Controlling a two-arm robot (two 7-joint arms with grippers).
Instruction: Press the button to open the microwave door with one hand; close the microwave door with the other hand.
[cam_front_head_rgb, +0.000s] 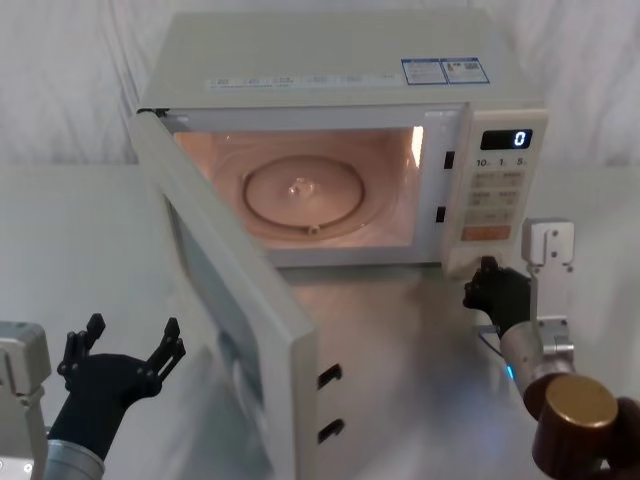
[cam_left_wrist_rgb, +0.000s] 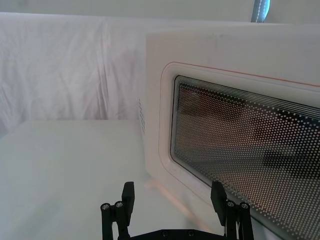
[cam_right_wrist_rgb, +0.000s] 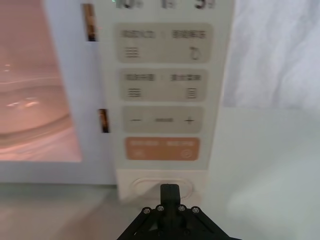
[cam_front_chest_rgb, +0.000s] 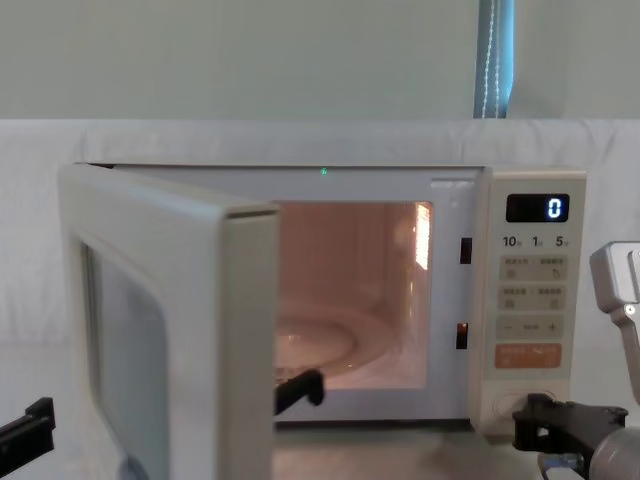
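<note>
The microwave door (cam_front_head_rgb: 235, 300) stands swung wide open, cavity lit, so the opening half looks done. The right gripper (cam_front_head_rgb: 490, 285), jaws closed together, sits at the button (cam_right_wrist_rgb: 161, 187) low on the microwave (cam_front_head_rgb: 330, 60) panel. The left gripper (cam_front_head_rgb: 125, 352), jaws spread open, waits just outside the door; closing remains.

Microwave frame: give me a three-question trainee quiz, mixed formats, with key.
1. True or false: the microwave door is shut.
2. Which gripper is at the button? A) left gripper B) right gripper
3. Fill in: the display reads ___.

Key:
1. False; the door stands swung open and the cavity is lit.
2. B; the right gripper is shut, its tip at the button, while the left gripper waits open outside the door.
3. 0
</note>
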